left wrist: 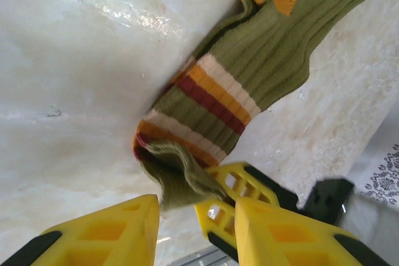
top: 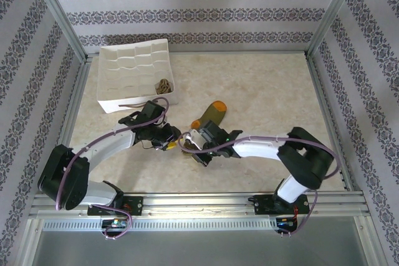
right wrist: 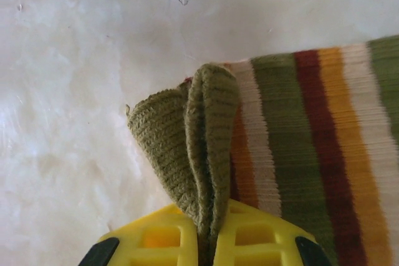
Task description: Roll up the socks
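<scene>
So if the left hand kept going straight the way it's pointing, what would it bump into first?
The left hand would probably meet the folded cuff of the green sock first, just ahead of its open fingers. The right hand, pinching that cuff, sits close beside.

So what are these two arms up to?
They are working on an olive green sock lying on the table. The right gripper pinches its striped cuff, bunched between its fingers. The left gripper hovers open right beside it. What looks like a rolled brown patterned sock sits in the white divided tray.
</scene>
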Controlling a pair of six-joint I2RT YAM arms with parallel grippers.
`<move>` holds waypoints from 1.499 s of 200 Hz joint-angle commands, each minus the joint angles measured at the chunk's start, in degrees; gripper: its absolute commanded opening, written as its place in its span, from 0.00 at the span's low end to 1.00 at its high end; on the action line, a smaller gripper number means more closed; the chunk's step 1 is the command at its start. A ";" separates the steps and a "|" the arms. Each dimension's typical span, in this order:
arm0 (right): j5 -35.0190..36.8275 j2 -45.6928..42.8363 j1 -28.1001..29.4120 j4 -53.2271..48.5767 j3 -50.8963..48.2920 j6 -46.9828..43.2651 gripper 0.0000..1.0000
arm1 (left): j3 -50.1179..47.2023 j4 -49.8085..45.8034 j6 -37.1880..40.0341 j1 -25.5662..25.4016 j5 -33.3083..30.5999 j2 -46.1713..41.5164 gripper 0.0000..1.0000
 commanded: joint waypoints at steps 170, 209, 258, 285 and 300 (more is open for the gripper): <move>-21.33 11.02 -9.11 -3.96 5.75 10.55 0.00 | -8.35 26.83 -18.21 -5.15 2.38 9.09 0.30; -20.16 9.31 -9.03 -4.17 4.71 8.27 0.21 | -7.33 22.38 -17.50 -5.06 -0.65 11.83 0.24; -10.97 -0.29 -8.33 -3.07 1.48 1.42 0.40 | -4.73 15.05 -15.67 -4.88 -1.33 14.21 0.23; 4.86 -11.43 -4.30 2.71 -5.85 -6.47 0.44 | -4.42 14.51 -15.93 -4.79 -0.97 14.96 0.23; 14.37 -16.40 0.54 6.96 -10.44 -12.65 0.47 | -3.81 13.96 -15.85 -4.71 -0.86 15.22 0.23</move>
